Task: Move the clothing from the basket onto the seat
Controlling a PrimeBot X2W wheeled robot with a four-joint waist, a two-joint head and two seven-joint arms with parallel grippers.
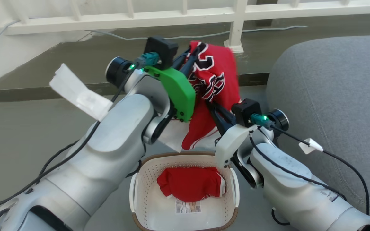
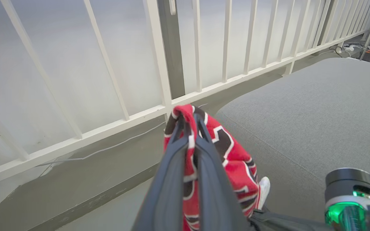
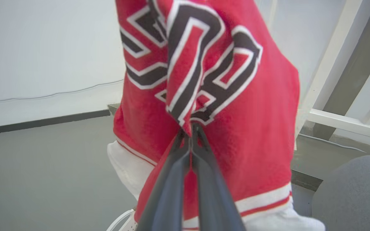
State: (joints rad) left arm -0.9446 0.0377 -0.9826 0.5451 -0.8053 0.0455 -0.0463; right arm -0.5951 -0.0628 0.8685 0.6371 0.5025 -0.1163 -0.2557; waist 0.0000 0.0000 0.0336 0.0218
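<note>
A red jersey [image 1: 218, 73] with black, white-outlined numerals hangs in the air above the floor. My left gripper [image 1: 192, 52] is shut on its top fold, which the left wrist view shows pinched between the fingertips [image 2: 188, 121] over the jersey [image 2: 236, 157]. Lower down, my right gripper [image 1: 209, 104] is shut on the middle of the jersey [image 3: 252, 144], fingers closed together [image 3: 189, 127] on a fold. A plain red garment [image 1: 189, 186] lies inside the cream basket [image 1: 145, 192] on the floor below. The grey seat [image 1: 332, 89] is to the right.
A white railing [image 1: 185, 14] runs along the back, with a raised ledge and a cable [image 1: 178, 37] in front of it. The seat [image 2: 316, 106] stretches wide to the right of the jersey. A label sticker [image 1: 188, 207] lies on the basket's bottom.
</note>
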